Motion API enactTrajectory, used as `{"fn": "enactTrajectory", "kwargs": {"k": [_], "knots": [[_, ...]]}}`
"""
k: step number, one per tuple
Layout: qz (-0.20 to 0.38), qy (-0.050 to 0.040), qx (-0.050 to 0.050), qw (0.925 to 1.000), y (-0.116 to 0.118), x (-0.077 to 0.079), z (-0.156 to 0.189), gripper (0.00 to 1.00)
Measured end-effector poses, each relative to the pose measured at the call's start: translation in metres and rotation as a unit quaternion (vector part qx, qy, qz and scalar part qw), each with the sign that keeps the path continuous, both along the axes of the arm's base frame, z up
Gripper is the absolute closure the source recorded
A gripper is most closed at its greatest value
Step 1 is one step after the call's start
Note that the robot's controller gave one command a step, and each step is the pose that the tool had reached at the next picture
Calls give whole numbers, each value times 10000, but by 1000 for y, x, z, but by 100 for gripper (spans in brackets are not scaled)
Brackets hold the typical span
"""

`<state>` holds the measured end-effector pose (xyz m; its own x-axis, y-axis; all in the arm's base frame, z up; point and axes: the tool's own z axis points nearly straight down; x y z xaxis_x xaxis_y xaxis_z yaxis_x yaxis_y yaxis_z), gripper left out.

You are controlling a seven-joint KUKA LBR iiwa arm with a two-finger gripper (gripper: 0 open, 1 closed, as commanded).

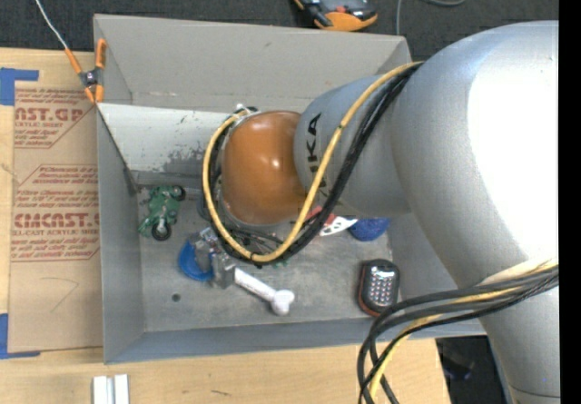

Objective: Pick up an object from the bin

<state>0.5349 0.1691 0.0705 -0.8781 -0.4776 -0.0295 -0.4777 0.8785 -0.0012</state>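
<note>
**Reference landmark:** the white bone-shaped piece (pixel 263 290), lying on the floor of the bin (pixel 313 304) close to the near wall.

**Position.** The gripper (pixel 216 261) is low in the bin, just beyond the landmark's left end as the view shows it, beneath the orange wrist cover (pixel 259 166). A blue rounded object (pixel 189 263) lies against or just beside the gripper, on the side away from the landmark. This is judged the likeliest thing to be picked, but contact cannot be confirmed. Whether the gripper is released or clenched cannot be told, since its tip is masked by the cover and the cable loop.

**Other items.**
- A green toy (pixel 161 211) sits farther from the landmark on the same side, well apart from the gripper.
- A black handset with a red edge (pixel 377 286) lies on the landmark's opposite side.
- A second blue object (pixel 368 230) lies beyond the handset, partly under the arm.

**Recommended practice.**
1. Centre the gripper on the blue rounded object before closing. An off-centre closure is likely to push it toward the bin wall.
2. Keep clear of the landmark's near end, as catching it may drag both things together.
3. Close fully, then lift straight up.
4. Verify the hold only once the object is clear of the floor.
</note>
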Motion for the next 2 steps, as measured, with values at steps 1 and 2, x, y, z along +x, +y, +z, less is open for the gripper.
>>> {"fn": "enactTrajectory", "kwargs": {"k": [1, 2], "knots": [[-106, -57, 22, 9999, -1, 15, 128, 100], [908, -109, 2, 9958, 10, 36, 166, 100]]}}
